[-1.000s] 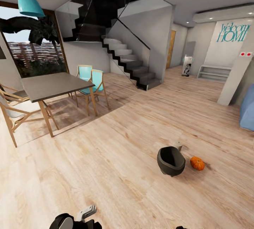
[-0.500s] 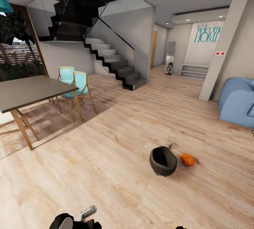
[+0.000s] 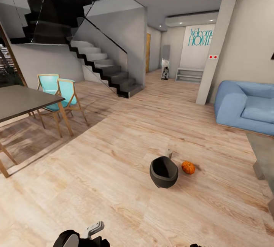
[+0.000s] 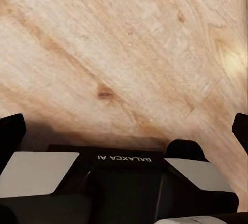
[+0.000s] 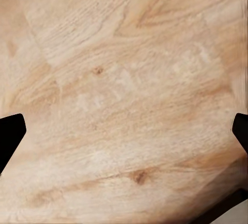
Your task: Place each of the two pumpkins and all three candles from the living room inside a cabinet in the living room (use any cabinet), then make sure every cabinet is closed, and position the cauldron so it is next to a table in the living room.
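On the wooden floor ahead, right of centre in the head view, stands the dark cauldron (image 3: 163,171), upright with its mouth up. One orange pumpkin (image 3: 188,167) rests just to its right. A small pale candle (image 3: 169,151) stands right behind the cauldron. The cabinet is out of view. My left gripper (image 4: 124,131) hangs open over bare floor, its dark fingertips wide apart. My right gripper (image 5: 124,131) is open too, with only floorboards between its fingers. Part of my left arm (image 3: 81,236) shows at the bottom edge of the head view.
A dark dining table (image 3: 19,102) with turquoise chairs (image 3: 62,95) stands at the left. A blue sofa (image 3: 245,106) and the corner of a low grey table (image 3: 264,152) are at the right. Stairs (image 3: 102,68) and a pillar (image 3: 215,45) rise further back.
The whole head view has swung to the right. The dining table and stairs slid left, and the sofa and low table came in. The cauldron and pumpkin are as before.
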{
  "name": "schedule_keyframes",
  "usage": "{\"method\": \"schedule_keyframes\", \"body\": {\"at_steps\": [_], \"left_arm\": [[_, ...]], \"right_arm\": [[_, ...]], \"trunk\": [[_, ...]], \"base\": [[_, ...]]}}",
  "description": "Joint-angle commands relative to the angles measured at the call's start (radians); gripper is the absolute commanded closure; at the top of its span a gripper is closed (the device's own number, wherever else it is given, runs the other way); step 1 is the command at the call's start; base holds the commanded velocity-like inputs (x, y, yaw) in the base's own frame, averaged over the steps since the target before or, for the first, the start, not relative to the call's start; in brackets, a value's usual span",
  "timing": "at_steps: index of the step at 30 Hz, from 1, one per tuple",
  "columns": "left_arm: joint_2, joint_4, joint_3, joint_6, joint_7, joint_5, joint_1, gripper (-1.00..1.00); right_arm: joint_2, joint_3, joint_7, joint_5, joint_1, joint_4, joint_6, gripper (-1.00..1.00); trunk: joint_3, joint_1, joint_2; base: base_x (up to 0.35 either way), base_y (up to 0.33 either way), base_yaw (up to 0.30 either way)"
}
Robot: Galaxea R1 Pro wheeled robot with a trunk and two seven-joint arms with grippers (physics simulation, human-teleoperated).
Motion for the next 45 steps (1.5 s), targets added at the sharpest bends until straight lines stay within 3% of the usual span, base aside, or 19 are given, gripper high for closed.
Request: {"method": "schedule_keyframes", "body": {"at_steps": [1, 13, 16, 22, 45], "left_arm": [[0.0, 0.0, 0.0, 0.0, 0.0, 0.0, 0.0, -1.0], [0.0, 0.0, 0.0, 0.0, -0.001, 0.0, 0.0, -1.0], [0.0, 0.0, 0.0, 0.0, -0.001, 0.0, 0.0, -1.0], [0.0, 0.0, 0.0, 0.0, 0.0, 0.0, 0.0, -1.0], [0.0, 0.0, 0.0, 0.0, -0.001, 0.0, 0.0, -1.0]], "right_arm": [[0.0, 0.0, 0.0, 0.0, 0.0, 0.0, 0.0, -1.0], [0.0, 0.0, 0.0, 0.0, 0.0, 0.0, -0.001, -1.0], [0.0, 0.003, 0.001, 0.001, 0.0, 0.001, -0.037, -1.0], [-0.001, 0.008, 0.001, 0.002, 0.0, 0.037, -0.093, -1.0], [-0.001, -0.002, 0.002, -0.006, 0.0, 0.044, -0.088, -1.0]], "trunk": [[0.0, 0.0, 0.0], [0.0, 0.0, 0.0], [0.0, 0.0, 0.0], [0.0, 0.0, 0.0], [0.0, 0.0, 0.0]], "base": [[0.0, 0.0, -0.281], [0.063, 0.077, -0.281], [0.23, 0.176, -0.17], [0.248, 0.181, -0.024], [0.19, 0.109, -0.005]]}}
